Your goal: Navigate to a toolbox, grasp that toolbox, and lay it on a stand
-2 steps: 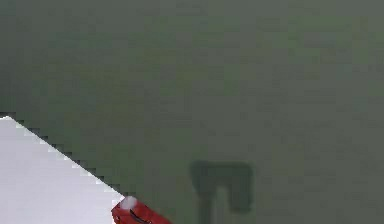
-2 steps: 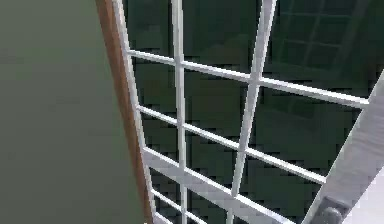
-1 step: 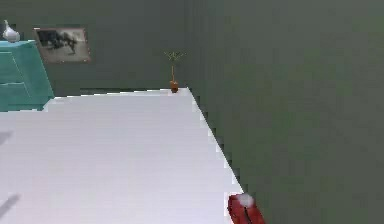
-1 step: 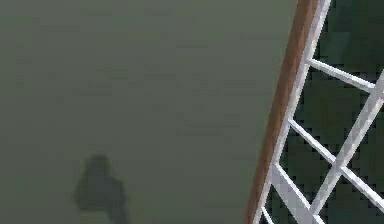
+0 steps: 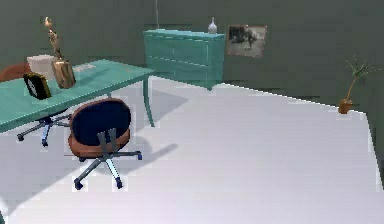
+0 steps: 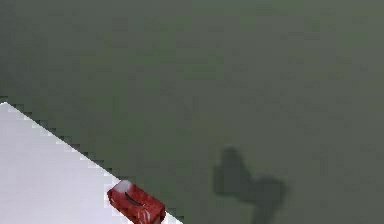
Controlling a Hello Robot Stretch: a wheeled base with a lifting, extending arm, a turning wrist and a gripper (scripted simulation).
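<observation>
A small red box-shaped thing (image 6: 136, 201) with a pale top lies on the pale floor against the dark wall, low in the arm side view near the bottom edge; it may be the toolbox. A teal dresser (image 5: 185, 56) stands against the far wall in the forward view, with a small pale bottle (image 5: 212, 24) on top.
A teal desk (image 5: 75, 88) at the forward view's left carries a bronze statue (image 5: 60, 55), a framed picture (image 5: 38, 85) and papers. Two office chairs stand by it, the nearer one (image 5: 101, 132) dark blue and orange. A potted plant (image 5: 352, 85) stands at the right, with open floor between.
</observation>
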